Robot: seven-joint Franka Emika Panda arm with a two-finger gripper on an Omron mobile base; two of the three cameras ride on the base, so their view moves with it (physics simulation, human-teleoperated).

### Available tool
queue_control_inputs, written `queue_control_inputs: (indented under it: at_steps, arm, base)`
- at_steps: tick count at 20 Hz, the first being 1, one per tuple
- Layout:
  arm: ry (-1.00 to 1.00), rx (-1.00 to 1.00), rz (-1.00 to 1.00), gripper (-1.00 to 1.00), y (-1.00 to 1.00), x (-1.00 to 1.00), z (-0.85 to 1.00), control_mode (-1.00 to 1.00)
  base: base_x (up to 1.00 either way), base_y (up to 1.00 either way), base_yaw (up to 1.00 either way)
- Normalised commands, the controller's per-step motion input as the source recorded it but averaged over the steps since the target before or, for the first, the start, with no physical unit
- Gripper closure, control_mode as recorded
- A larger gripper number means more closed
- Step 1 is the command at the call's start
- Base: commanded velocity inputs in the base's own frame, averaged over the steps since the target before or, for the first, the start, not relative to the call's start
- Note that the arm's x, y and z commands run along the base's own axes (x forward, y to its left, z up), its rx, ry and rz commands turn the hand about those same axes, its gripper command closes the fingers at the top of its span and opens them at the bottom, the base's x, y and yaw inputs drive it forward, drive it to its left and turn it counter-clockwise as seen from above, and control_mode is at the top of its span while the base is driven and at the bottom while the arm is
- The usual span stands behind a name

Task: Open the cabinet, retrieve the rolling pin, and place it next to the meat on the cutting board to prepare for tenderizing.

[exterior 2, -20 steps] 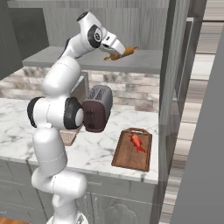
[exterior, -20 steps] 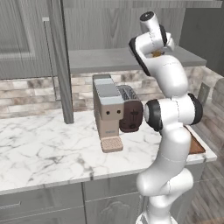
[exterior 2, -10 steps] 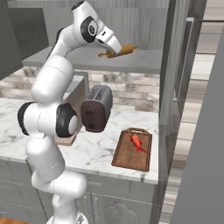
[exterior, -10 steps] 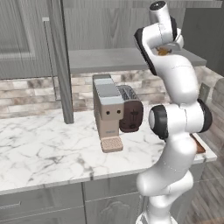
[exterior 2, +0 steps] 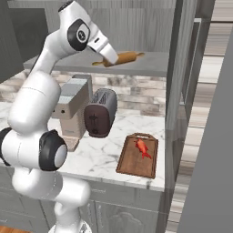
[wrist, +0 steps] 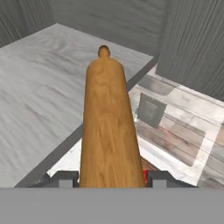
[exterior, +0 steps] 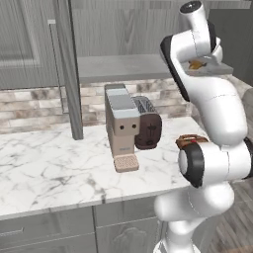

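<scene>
Now | gripper clamped on rolling pin, raised above cabinet shelf edge | meat lies on cutting board below, beside toaster

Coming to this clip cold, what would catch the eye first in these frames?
The orange-tan rolling pin stands out, held in the gripper just above the grey shelf of the open cabinet. Next comes the bright-red meat on the cutting board, near the counter's right end. To its left stand a dark toaster and a tan coffee machine.
</scene>
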Motion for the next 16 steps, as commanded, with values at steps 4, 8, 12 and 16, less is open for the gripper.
queue_control_inputs:
  at_steps: [4, 8, 12, 16]
  arm:
    - [-0.02, 0.0, -0.07, 1.0, 0.05, -1.0, -0.25, -1.0]
    - [0.0, 0.0, -0.08, 1.0, 0.09, -1.0, -0.29, -1.0]
    - [0.02, 0.0, -0.06, 1.0, 0.06, -0.9, -0.36, -1.0]
    - [0.09, 0.0, -0.02, 1.0, 0.0, -0.43, -0.4, -1.0]
  base:
    - [0.0, 0.0, 0.0]
    - [0.0, 0.0, 0.0]
    - [0.0, 0.0, 0.0]
    - [0.0, 0.0, 0.0]
